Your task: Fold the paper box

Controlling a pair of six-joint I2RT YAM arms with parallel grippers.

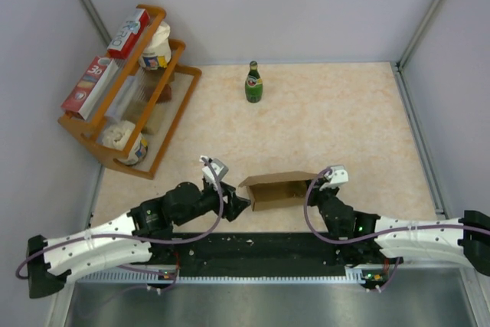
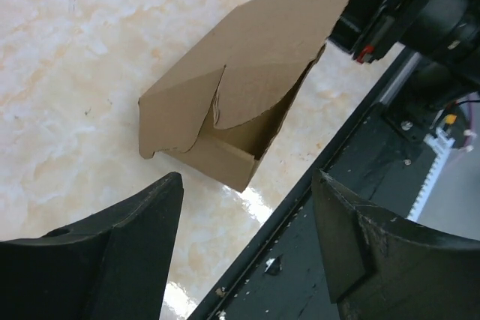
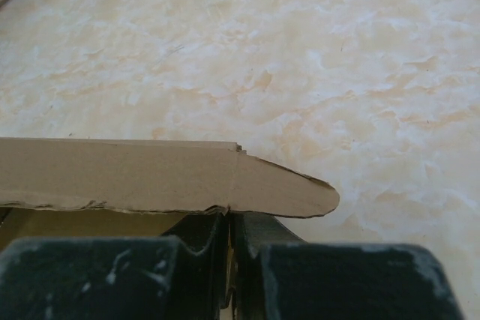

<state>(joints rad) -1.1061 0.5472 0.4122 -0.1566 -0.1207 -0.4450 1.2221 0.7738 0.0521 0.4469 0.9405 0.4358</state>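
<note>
At six o'clock on the marbled beige tabletop [image 1: 344, 112], the plain brown cardboard paper box [image 1: 276, 189] sits half-formed, its rounded end flap folded inward. The left gripper [image 1: 239, 203] gapes wide at its nine o'clock end. The right gripper [image 3: 227, 219] is pinched tight on the three o'clock flap.

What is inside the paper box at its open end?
Inside the paper box, a curved flap folds inward over bare cardboard walls; no contents show. The deeper interior is hidden by the box's own top.
</note>
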